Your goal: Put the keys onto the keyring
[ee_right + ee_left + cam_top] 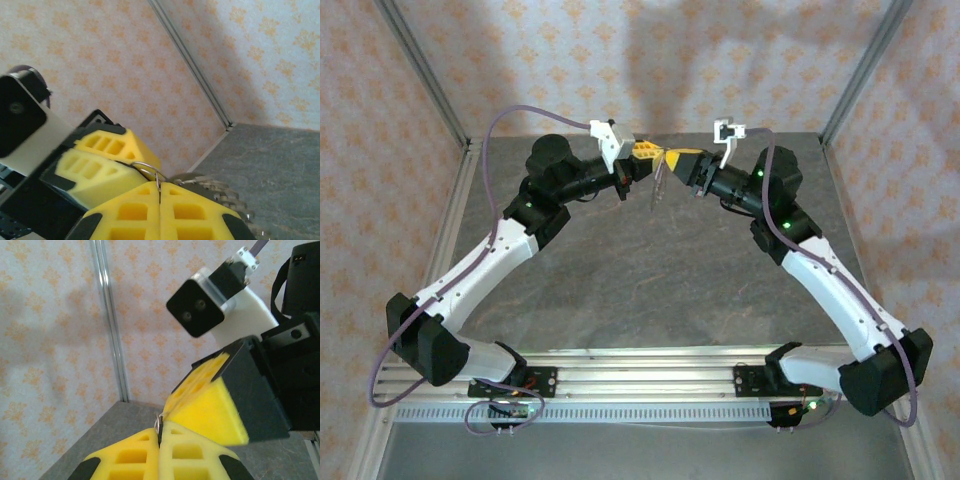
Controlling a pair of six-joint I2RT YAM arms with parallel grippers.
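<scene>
Grippers meet tip to tip above the table's [650,285] far middle. Right gripper [160,189] is clenched on the keyring [205,184], whose fringe trails rightward. Left gripper [159,429] is clenched on a metal sliver; whether that is the key I cannot tell.

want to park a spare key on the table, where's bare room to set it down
Widest bare patch: mid table, bordered by the left arm, the right arm and the rail near the bases. Narrower strips lie outside each arm along the table's side edges. Crowded at far centre, where left gripper and right gripper pinch the keyring, pieces dangling below.
</scene>
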